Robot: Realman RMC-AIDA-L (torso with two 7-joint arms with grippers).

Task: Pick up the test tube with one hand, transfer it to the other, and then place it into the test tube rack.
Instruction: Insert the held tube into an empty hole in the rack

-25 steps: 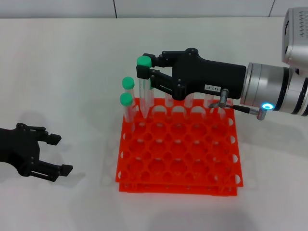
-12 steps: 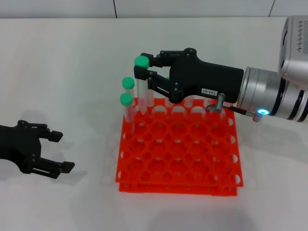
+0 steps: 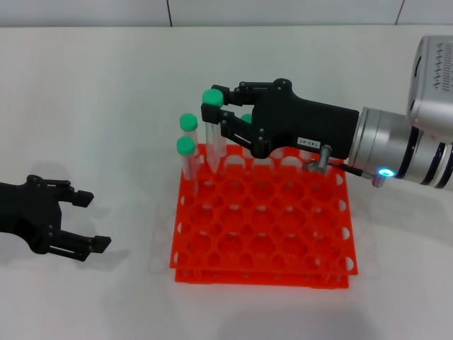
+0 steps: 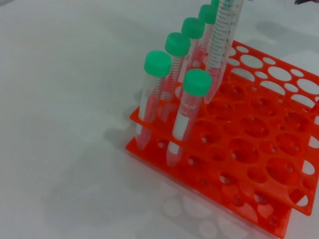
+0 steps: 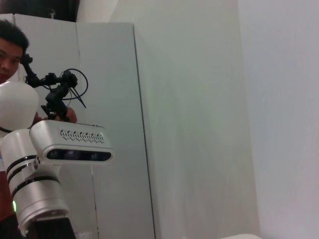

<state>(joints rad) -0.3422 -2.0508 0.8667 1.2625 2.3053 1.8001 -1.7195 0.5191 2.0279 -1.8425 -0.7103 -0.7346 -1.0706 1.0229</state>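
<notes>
My right gripper point(image 3: 212, 105), the one with the white label, is shut on the test tube point(image 3: 214, 145) just under its green cap. The tube hangs upright over the back-left part of the orange-red test tube rack point(image 3: 283, 244). In the left wrist view the test tube point(image 4: 223, 35) shows its printed marks, and its pointed tip is down at a hole in the top tier of the rack point(image 4: 279, 124). My left gripper point(image 3: 83, 220) hangs low over the table to the left of the rack, open and holding nothing.
Several other green-capped tubes point(image 3: 187, 134) stand in the rack's back-left holes, close beside the held tube; they appear as a row of tubes point(image 4: 169, 74) in the left wrist view. The right wrist view shows a wall and cabinet, a person and my other arm.
My right gripper has sunk a little with the tube, bringing its tip down to the rack's top tier. The left gripper has drifted slightly right.
</notes>
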